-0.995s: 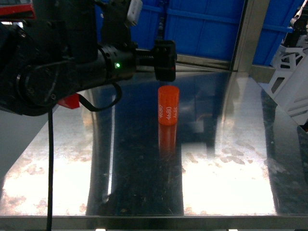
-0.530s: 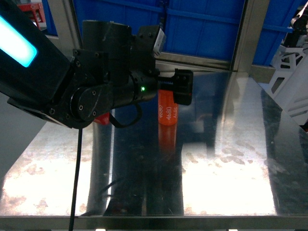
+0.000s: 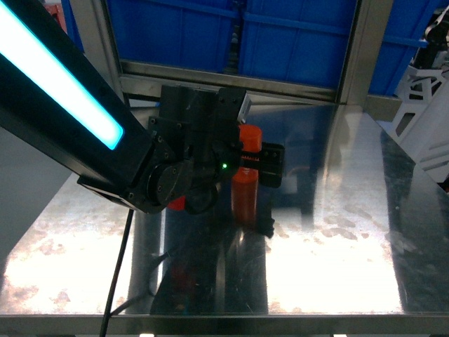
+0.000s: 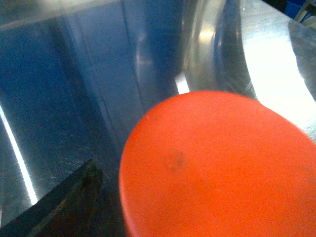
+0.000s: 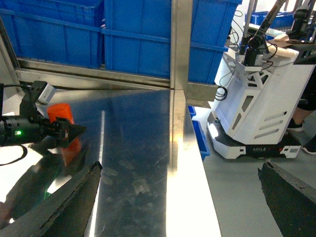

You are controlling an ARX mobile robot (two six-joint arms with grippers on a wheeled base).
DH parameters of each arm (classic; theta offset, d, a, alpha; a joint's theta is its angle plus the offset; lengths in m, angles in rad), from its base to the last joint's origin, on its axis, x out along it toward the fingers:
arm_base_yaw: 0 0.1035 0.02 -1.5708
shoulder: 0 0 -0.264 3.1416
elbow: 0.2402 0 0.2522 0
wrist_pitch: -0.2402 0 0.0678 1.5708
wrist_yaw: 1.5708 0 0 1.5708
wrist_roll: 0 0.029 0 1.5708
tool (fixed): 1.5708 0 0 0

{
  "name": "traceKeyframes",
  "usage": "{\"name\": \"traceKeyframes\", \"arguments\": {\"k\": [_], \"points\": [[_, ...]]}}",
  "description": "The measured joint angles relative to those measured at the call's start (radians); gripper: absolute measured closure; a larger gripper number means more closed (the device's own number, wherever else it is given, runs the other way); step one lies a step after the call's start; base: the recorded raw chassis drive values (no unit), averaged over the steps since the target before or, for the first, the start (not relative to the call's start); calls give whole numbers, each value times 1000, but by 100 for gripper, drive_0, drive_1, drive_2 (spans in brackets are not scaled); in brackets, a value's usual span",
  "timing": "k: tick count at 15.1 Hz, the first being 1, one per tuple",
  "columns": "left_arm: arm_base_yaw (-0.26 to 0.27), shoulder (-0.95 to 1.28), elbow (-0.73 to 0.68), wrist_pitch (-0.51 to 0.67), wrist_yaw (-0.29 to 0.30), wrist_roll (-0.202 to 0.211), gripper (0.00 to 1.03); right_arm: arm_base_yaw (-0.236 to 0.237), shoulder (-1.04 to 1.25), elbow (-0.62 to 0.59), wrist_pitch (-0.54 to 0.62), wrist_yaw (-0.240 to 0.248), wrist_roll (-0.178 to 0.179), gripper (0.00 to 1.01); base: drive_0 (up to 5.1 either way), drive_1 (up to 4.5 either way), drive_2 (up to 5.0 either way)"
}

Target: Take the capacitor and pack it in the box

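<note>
The capacitor [image 3: 247, 168] stands upright on the steel table [image 3: 337, 232], toward the back of the surface and near the middle of the head view; its orange body is mirrored in the polished sheet below it. The left gripper [image 3: 261, 163] is positioned at the capacitor, with a black finger [image 3: 273, 165] visible on the right side of the cylinder and the gripper body covering the left side. The fingers are not yet pressing on the cylinder. In the left wrist view the flat orange top [image 4: 217, 168] fills the lower right of the frame, with one dark fingertip [image 4: 64, 205] at lower left, apart from the cylinder's edge. The left arm [image 3: 63, 105] carries a lit cyan strip and a green indicator light. In the right wrist view the right gripper [image 5: 177, 197] is spread wide with nothing between its fingers, positioned over the table's right edge, well apart from the capacitor. Blue plastic bins [image 3: 295, 35] stand behind the table's metal frame. A white wheeled machine [image 5: 256, 98] stands on the floor beside the table.
</note>
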Motion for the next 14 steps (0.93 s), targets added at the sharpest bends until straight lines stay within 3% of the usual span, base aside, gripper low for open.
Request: {"name": "traceKeyframes", "arguments": {"k": [4, 7, 8, 10, 12, 14], "points": [[-4, 13, 28, -26, 1, -10, 55, 0, 0, 0, 0, 0, 0, 3, 0, 0, 0], [19, -73, -118, 79, 20, -33, 59, 0, 0, 0, 0, 0, 0, 3, 0, 0, 0], [134, -382, -404, 290, 62, -50, 59, 0, 0, 0, 0, 0, 0, 3, 0, 0, 0], [260, -649, -652, 438, 101, -28, 59, 0, 0, 0, 0, 0, 0, 3, 0, 0, 0], [358, -862, -911, 469, 158, -30, 59, 0, 0, 0, 0, 0, 0, 3, 0, 0, 0], [397, -1107, -1094, 407, 237, -42, 59, 0, 0, 0, 0, 1, 0, 3, 0, 0, 0]]}}
